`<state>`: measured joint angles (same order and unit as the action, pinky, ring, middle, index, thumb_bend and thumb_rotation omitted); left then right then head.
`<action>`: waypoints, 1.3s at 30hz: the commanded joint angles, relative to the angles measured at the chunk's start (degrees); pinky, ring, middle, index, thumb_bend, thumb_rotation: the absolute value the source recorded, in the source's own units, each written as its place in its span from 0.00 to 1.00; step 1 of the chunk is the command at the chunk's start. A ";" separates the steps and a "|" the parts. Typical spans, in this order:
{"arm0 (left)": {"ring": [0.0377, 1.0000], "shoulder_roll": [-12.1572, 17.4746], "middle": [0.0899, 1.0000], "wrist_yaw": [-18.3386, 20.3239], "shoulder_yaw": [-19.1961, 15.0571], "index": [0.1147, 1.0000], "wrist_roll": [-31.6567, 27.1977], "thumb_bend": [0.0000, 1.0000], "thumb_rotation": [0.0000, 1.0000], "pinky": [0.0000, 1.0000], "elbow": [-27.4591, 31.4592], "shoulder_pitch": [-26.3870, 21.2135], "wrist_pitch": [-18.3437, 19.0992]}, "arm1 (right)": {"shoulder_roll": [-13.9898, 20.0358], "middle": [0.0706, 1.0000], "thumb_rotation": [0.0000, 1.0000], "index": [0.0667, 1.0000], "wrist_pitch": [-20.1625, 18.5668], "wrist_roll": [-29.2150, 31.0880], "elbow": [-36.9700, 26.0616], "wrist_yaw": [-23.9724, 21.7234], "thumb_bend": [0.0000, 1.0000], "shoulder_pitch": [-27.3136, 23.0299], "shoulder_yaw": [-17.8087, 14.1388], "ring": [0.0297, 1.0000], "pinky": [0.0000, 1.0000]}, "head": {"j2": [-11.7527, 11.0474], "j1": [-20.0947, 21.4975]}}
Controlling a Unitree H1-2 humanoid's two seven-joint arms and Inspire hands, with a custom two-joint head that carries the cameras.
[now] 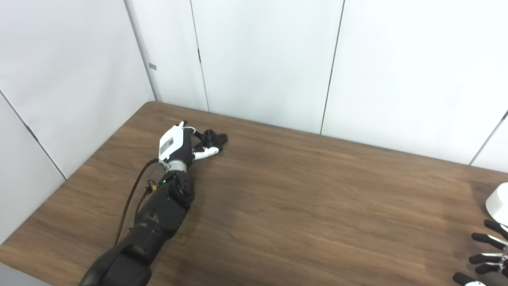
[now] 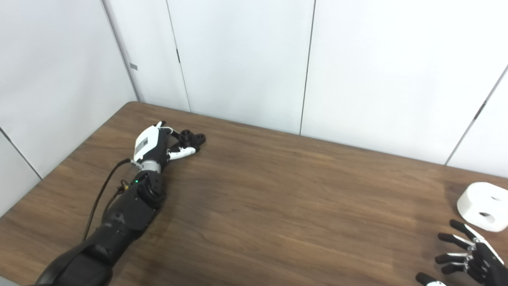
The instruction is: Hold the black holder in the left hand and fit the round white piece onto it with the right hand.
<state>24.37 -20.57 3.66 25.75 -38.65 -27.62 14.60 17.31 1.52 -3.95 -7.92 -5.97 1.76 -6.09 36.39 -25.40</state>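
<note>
- The left hand (image 2: 156, 143) is reaching across the wooden table (image 2: 285, 190) to the black holder (image 2: 192, 138), which is lying near the far left corner; thumb and fingers are sitting either side of the holder's near end, apparently touching it, though I cannot tell whether they are already gripping; the holder is resting on the wood, not lifted.
- Judging by this, the step in hand is taking hold of the holder, since it has to be steadied in this hand before anything can be fitted onto it.
- The round white piece (image 2: 485, 205) is lying flat, well apart from the holder, toward the table's right edge, with a dark hole showing in its top face; in the left eye view it is cut off by the frame.
- The right hand (image 2: 468, 256) is waiting just on the near side of the white piece, fingers spread wide and holding nothing; it is probably placed there to pick the piece up once the holder is secured.
- The table is a dark brown wood-grain surface, matte; behind it, plain white wall panels with thin dark seams are closing off the room on the far and left sides.
</note>
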 commanded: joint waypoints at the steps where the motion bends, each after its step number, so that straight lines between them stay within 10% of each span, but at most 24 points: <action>1: 1.00 -0.83 0.96 2.95 1.28 0.43 -0.17 0.52 0.08 1.00 -2.80 2.67 2.91 | 1.35 0.71 0.06 0.83 0.94 0.41 -2.32 -0.13 0.66 -0.95 -0.72 0.53 0.44 | 0.07 0.03; 39: 1.00 -0.83 0.96 2.94 1.28 0.43 -0.18 0.52 0.08 1.00 -2.80 2.67 2.91 | 1.35 0.71 0.06 0.83 0.94 0.41 -2.32 -0.13 0.66 -0.95 -0.72 0.53 0.44 | 0.07 0.03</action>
<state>24.37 -20.58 3.66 25.75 -38.65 -27.62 14.60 17.31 1.52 -3.95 -7.92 -5.97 1.76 -6.09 36.39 -25.40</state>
